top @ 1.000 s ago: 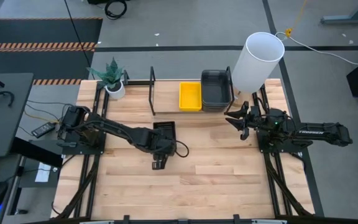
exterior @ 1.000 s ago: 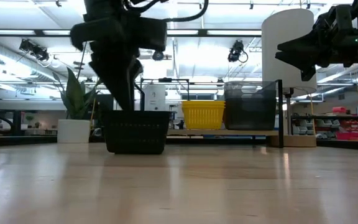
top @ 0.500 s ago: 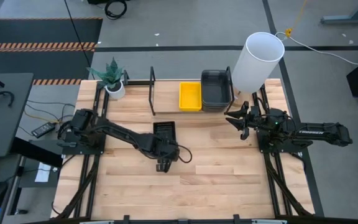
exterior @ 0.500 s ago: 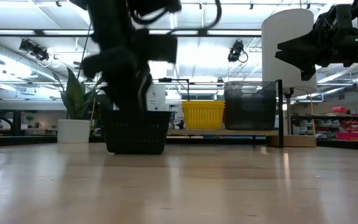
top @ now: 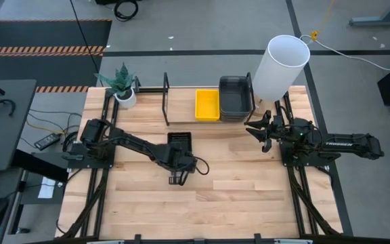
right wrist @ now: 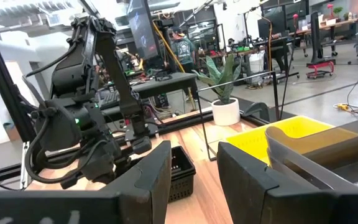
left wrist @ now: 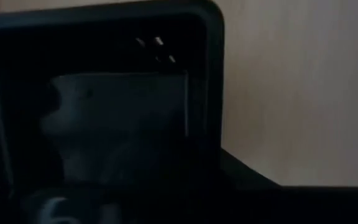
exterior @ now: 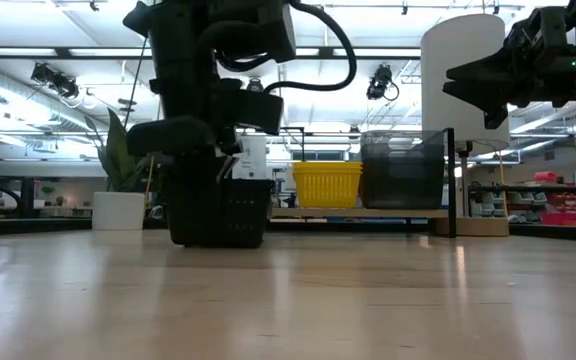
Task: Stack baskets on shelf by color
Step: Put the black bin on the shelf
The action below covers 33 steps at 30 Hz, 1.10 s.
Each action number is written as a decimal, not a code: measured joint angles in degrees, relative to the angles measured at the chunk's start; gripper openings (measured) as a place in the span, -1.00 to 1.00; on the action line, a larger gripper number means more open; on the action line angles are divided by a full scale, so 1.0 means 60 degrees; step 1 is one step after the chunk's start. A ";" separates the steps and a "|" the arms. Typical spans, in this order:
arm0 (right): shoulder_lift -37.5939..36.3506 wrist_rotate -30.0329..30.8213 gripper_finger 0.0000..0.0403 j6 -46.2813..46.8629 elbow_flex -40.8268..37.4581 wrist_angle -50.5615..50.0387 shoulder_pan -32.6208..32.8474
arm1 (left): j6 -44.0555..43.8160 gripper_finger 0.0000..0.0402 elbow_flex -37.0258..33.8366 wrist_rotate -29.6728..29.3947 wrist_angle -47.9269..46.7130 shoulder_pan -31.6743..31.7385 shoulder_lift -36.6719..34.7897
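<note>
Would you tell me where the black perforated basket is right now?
In the high view, the black basket sits on the tabletop left of centre, off the shelf, with the left end effector at its near end.

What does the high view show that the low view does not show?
Only the high view shows the table's whole top, the black basket's open inside, and the baskets' order: black on the table, yellow and grey on the shelf. Only the low view shows the room behind and the baskets' side walls. Both show the left gripper at the black basket, the right gripper raised, the plant and the white cylinder.
</note>
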 joint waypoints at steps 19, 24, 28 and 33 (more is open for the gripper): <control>0.0000 -0.0003 -0.33 0.0000 0.0000 0.0099 0.0003 | 0.0056 -0.94 0.0965 -0.1244 -0.2003 -0.0064 -0.1271; 0.0000 -0.0001 -0.33 0.0000 0.0000 0.0113 0.0001 | 0.0557 -0.94 0.0958 -0.1415 -0.1875 0.0413 -0.1564; 0.0000 0.0000 -0.33 0.0004 0.0000 0.0112 0.0003 | 0.1253 -0.94 0.0960 -0.1114 -0.1659 0.1074 -0.1581; -0.0001 0.0002 -0.33 0.0001 0.0000 0.0106 0.0000 | 0.2014 -0.94 0.0958 -0.0552 -0.1059 0.1973 -0.1581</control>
